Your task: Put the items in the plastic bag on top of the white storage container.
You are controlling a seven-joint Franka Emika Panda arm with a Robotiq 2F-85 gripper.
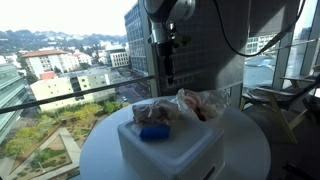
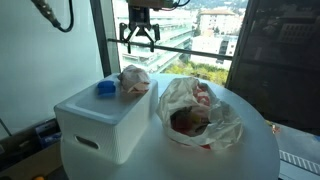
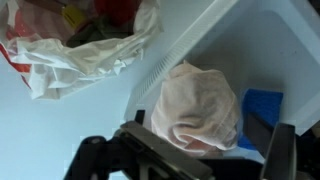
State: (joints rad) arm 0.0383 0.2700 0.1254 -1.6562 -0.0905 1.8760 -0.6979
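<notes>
The white storage container (image 1: 172,152) (image 2: 100,125) stands on a round white table (image 1: 250,150). On its lid lie a pale pink wrapped bundle (image 1: 155,112) (image 2: 134,80) (image 3: 195,105) and a small blue item (image 1: 153,131) (image 2: 105,88) (image 3: 262,105). The crumpled plastic bag (image 1: 205,103) (image 2: 195,115) (image 3: 90,40) lies open on the table beside the container, with red and dark items inside. My gripper (image 2: 139,38) (image 1: 168,68) hangs open and empty well above the bundle and touches nothing. Its fingers frame the bundle in the wrist view (image 3: 190,160).
A large window with a railing runs behind the table, close to the arm. The table's rim (image 2: 200,165) curves round in front of the bag. A dark chair or frame (image 1: 285,100) stands beside the table.
</notes>
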